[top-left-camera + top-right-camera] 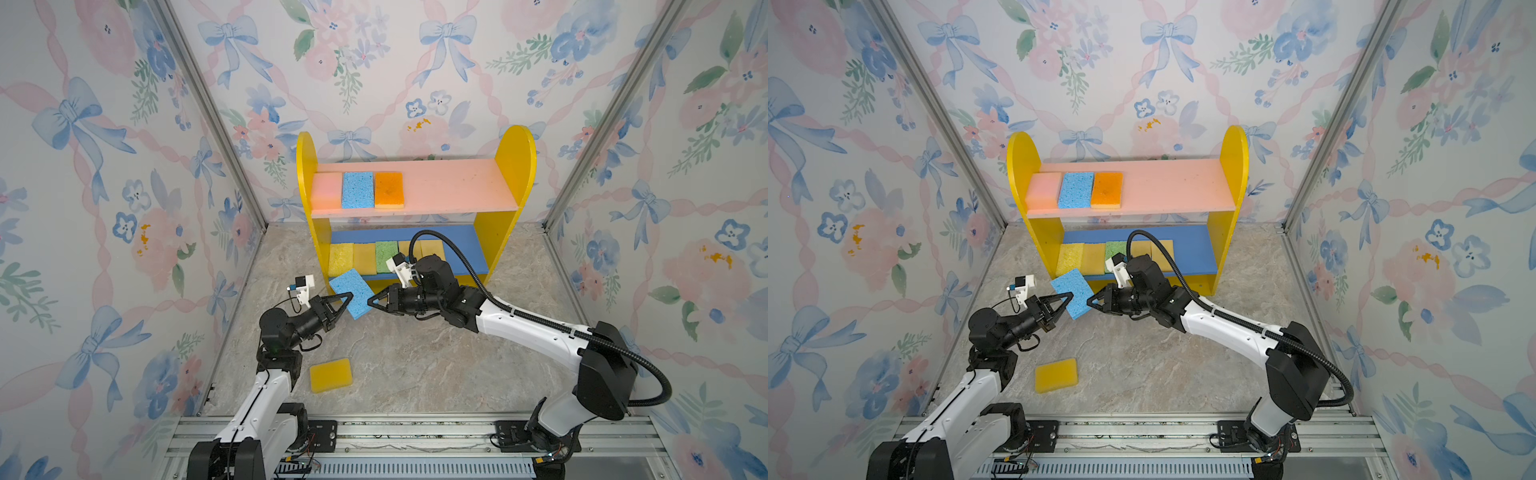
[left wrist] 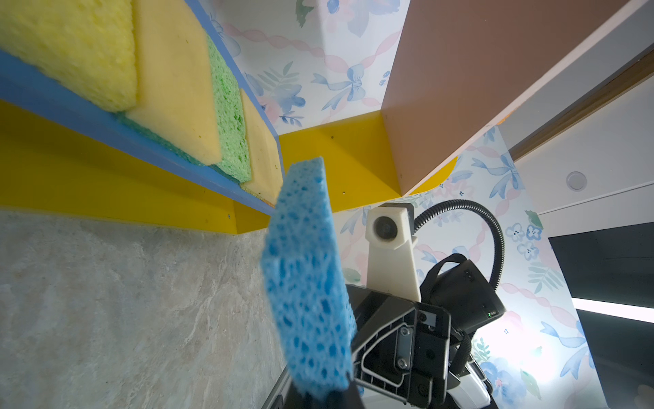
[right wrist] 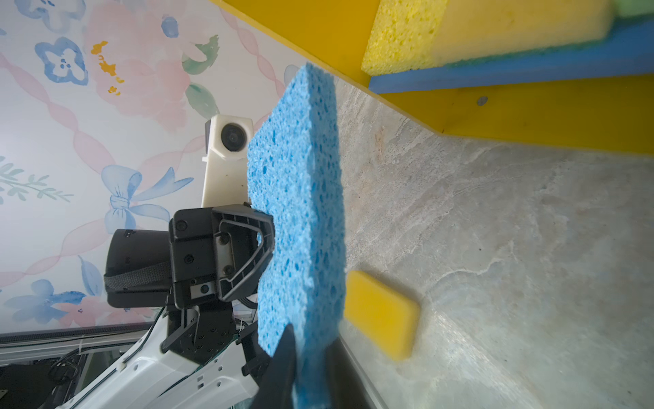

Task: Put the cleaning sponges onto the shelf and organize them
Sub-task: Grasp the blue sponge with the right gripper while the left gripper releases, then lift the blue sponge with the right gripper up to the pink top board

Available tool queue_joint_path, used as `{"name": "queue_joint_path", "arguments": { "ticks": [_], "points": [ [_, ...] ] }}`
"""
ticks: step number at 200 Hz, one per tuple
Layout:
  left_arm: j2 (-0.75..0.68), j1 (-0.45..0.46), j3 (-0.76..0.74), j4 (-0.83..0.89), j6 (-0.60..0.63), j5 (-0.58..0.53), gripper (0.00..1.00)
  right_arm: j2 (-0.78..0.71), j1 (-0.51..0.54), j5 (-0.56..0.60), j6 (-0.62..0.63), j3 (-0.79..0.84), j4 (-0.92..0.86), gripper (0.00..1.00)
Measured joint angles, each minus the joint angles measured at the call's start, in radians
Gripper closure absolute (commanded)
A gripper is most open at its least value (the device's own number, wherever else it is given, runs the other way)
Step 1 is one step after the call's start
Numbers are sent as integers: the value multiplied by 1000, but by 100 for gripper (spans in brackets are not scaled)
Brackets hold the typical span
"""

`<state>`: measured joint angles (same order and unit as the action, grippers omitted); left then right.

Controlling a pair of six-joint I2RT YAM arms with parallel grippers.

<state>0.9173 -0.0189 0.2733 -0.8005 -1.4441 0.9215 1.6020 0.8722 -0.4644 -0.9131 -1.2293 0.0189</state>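
Note:
A blue sponge hangs tilted above the floor, in front of the shelf's lower left corner. My left gripper is shut on its near left edge. From the opposite side my right gripper pinches the same sponge, one finger on each face. A yellow sponge lies flat on the floor near the left arm. The pink upper board carries a pink sponge, a blue sponge and an orange sponge. The blue lower board holds yellow, tan and green sponges; further tan ones sit partly behind the right arm.
Floral walls with metal corner posts close in the marbled floor on three sides. A metal rail carrying both arm bases runs along the front. The right arm's cable loops in front of the lower board.

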Motion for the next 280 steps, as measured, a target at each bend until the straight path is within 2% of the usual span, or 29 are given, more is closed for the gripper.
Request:
{"name": "queue_joint_path", "arguments": {
  "ticks": [10, 28, 36, 73, 98, 131, 161, 199, 218, 242, 280],
  "points": [
    [0, 0, 0, -2, -7, 0, 72, 0, 0, 0, 0, 0, 0, 87],
    [-1, 0, 0, -7, 0, 2, 42, -4, -1, 5, 8, 0, -9, 88],
    [-4, 0, 0, -6, -5, 4, 32, -10, -2, 10, 14, 3, -17, 88],
    [-48, 0, -1, -3, 6, 4, 2, -81, -16, 104, 98, -1, -208, 93],
    [-95, 0, -1, 25, 32, 3, 2, -119, -22, 238, 192, -60, -445, 94],
    [-151, 0, -1, 145, 111, 0, 2, -188, -21, 411, 312, -104, -715, 94],
    [-192, 0, -1, 224, 158, -18, 2, -319, -39, 494, 374, -104, -872, 94],
    [-208, 0, 2, 329, 245, -54, 2, -523, -182, 509, 409, -156, -983, 93],
    [-205, 0, 51, 484, 364, -96, 2, -572, -275, 493, 425, -252, -1027, 93],
    [-187, 0, 150, 644, 533, -148, 2, -557, -365, 464, 452, -427, -1066, 93],
    [-172, 0, 229, 780, 750, -229, 2, -439, -439, 401, 480, -700, -1087, 93]
  ]
}}
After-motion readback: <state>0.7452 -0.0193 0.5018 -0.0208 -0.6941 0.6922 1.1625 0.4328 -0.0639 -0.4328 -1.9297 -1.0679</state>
